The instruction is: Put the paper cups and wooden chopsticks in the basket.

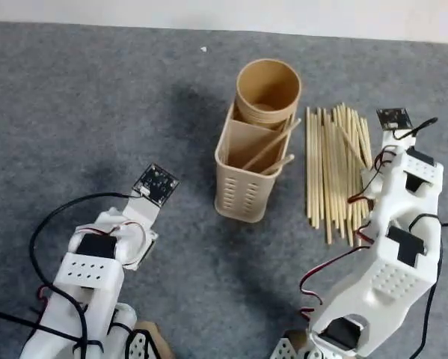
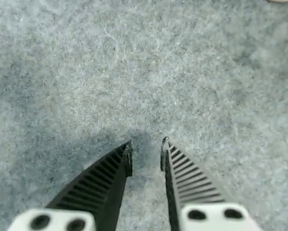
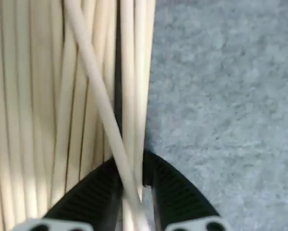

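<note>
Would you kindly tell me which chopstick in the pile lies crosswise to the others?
The slanted chopstick on top: it crosses the parallel chopsticks diagonally and passes through the right claw.

The white left arm [image 1: 96,262] and white right arm [image 1: 396,239] bend low. The left black gripper [image 2: 146,147] points down, fingers a little apart. The right black gripper [image 3: 130,166] pinches pale wooden chopsticks [image 3: 96,91].

Basket [image 1: 242,191]: 1. Paper cups [image 1: 267,93]: 1 nested stack, at least 2 rims, exact count unreadable. Chopsticks in basket [image 1: 272,144]: 2. Loose chopsticks [image 1: 336,168] on desk [image 1: 96,97]: 1 pile, roughly 20, uncountable exactly.
</note>
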